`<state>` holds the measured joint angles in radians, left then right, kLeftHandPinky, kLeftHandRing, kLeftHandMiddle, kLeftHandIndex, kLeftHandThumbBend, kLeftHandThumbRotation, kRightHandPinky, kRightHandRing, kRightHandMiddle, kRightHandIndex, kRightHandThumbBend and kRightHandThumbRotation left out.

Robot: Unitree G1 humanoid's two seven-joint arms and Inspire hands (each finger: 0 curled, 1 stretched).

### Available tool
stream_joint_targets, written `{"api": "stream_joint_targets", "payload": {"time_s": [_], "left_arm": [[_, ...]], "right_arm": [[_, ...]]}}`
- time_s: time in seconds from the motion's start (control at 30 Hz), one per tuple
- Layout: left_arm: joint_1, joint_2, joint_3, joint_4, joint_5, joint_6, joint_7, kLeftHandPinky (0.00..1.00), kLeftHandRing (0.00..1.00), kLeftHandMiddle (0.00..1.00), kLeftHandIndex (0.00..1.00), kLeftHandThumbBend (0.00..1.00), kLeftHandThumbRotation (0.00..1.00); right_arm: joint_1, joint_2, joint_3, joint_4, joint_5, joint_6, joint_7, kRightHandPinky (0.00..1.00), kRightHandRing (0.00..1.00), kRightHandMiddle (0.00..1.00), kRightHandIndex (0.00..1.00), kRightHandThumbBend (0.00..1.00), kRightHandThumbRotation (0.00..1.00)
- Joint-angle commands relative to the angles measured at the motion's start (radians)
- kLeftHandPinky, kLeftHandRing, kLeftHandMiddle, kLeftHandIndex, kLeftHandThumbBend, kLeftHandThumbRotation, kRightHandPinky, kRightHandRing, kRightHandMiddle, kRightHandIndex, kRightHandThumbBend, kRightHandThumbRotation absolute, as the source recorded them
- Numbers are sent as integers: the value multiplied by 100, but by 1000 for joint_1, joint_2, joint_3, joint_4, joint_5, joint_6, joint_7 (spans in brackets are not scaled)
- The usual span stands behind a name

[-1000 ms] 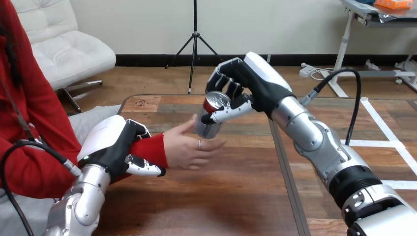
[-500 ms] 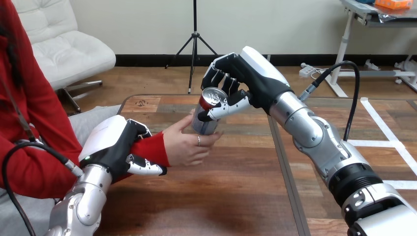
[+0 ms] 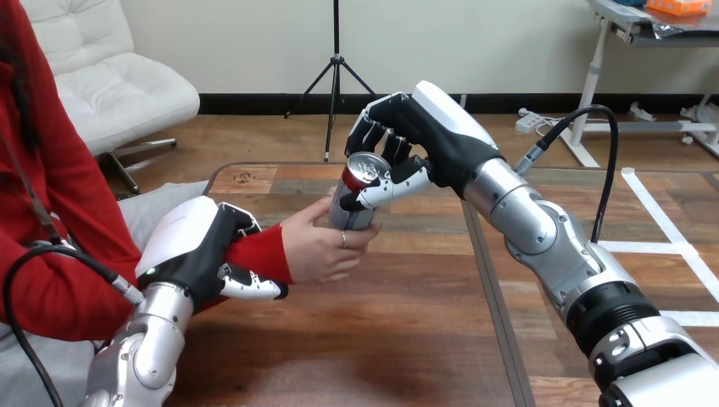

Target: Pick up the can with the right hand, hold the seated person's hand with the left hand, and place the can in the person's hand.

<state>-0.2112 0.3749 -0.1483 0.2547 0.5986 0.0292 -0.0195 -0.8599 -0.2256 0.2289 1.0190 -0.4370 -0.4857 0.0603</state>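
Gripping the can near its top, the right hand lays its thumb across the front below the rim and curls its fingers behind it. The can is silver with red under its lid; it is held above the table, its top leaning a little to the right. The person's hand closes round the can's lower part from the left, so both hands are on it. Further left, the left hand is clamped on the person's wrist in its red sleeve, fingers over the top and thumb beneath. Both silver forearms reach in from the view's lower corners.
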Motion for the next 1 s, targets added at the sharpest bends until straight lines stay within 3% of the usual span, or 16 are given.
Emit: {"api": "stream_joint_targets", "payload": {"time_s": [0.0, 0.97], "left_arm": [[-254, -54, 16, -156, -35, -130, 99, 22, 28, 35, 36, 61, 0], [-209, -37, 46, -271, -52, -141, 104, 21, 27, 35, 36, 61, 0]], "right_arm": [[-90, 16, -11, -133, 34, -44, 0, 30, 33, 39, 42, 71, 0], [-65, 24, 6, -81, 21, -42, 11, 30, 33, 39, 43, 71, 0]]}}
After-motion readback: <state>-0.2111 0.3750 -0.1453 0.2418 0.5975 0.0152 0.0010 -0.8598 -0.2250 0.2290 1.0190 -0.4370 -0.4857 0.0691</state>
